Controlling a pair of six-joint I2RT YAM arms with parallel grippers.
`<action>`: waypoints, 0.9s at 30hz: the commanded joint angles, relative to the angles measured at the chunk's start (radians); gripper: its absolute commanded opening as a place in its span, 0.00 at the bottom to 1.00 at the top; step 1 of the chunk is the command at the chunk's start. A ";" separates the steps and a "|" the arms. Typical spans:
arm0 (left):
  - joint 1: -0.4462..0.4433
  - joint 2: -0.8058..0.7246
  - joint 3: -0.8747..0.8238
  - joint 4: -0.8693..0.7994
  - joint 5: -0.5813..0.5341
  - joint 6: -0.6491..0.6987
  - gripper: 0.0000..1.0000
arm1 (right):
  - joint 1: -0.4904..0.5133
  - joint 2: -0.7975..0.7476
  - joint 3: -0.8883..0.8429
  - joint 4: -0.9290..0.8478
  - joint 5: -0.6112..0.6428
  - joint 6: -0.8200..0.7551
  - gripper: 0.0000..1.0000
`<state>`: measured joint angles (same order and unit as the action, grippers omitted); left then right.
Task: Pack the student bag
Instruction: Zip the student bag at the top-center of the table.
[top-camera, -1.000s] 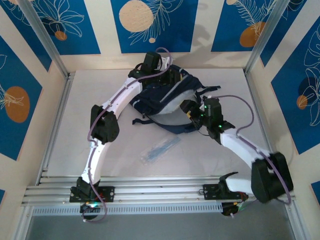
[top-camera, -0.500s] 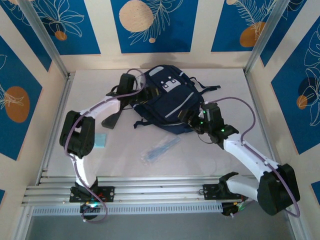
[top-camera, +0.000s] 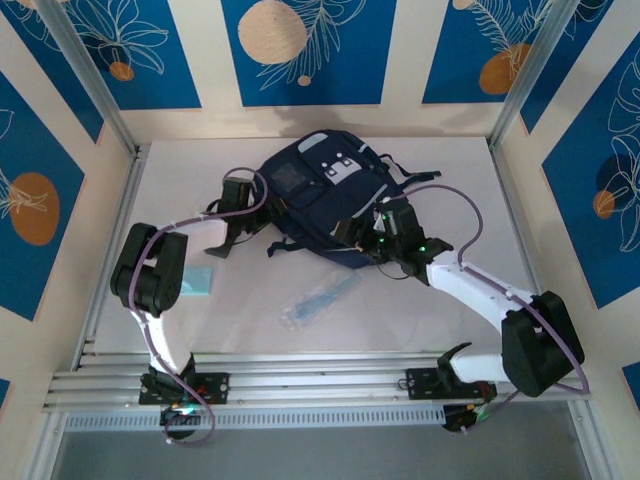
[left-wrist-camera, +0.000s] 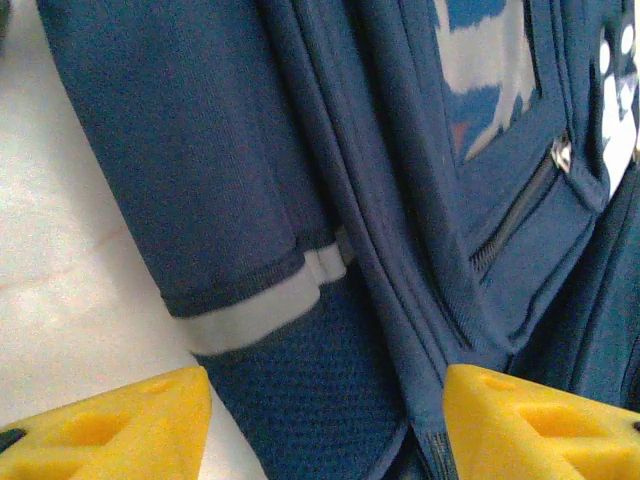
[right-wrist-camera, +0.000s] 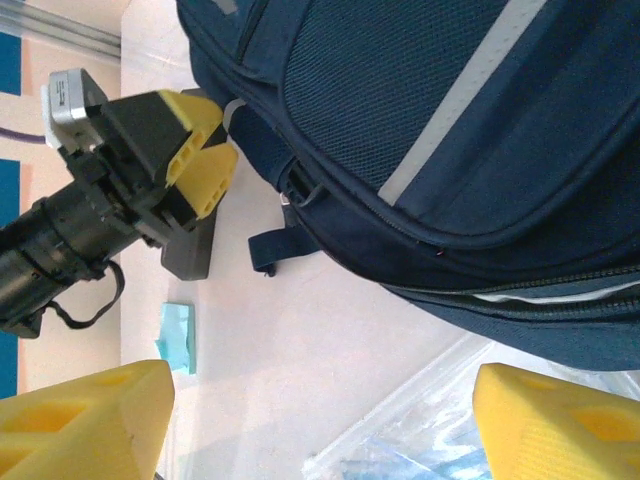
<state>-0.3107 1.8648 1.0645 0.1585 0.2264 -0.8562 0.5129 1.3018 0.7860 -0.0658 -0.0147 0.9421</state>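
From above, the student bag (top-camera: 320, 195) is lying flat on the far middle of the table (top-camera: 430, 310) with its front facing up. Its long axis is running from the back wall toward the near right, and the white-patched end is pointing away from the arms. The left gripper (top-camera: 248, 210) is sitting at its left side and the right gripper (top-camera: 355, 232) at its near edge. A clear pouch (top-camera: 320, 297) is lying apart in front.

In the left wrist view, the yellow fingers (left-wrist-camera: 110, 420) are standing wide apart over the bag's (left-wrist-camera: 220, 150) side seam and mesh pocket (left-wrist-camera: 310, 400), clamping nothing.

In the right wrist view, the right gripper (right-wrist-camera: 325, 420) is also gaping wide and empty, just short of the bag (right-wrist-camera: 420, 120).

The bag is looking soft and floppy and probably light, so it will likely sag. A strap or a bunched seam is seeming a better hold than the flat cloth.
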 joint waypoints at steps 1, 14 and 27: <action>-0.003 0.056 0.016 0.044 -0.079 -0.012 0.61 | 0.020 -0.004 0.025 0.008 0.010 -0.019 0.79; -0.039 0.152 0.133 0.064 0.015 -0.024 0.00 | 0.148 0.120 0.081 0.113 0.028 -0.060 0.70; -0.115 -0.067 0.006 0.254 0.018 -0.223 0.00 | 0.220 0.374 0.200 0.192 0.147 -0.047 0.48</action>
<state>-0.4030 1.8675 1.0843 0.2989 0.2115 -1.0267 0.7265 1.6505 0.9360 0.1165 0.0509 0.8974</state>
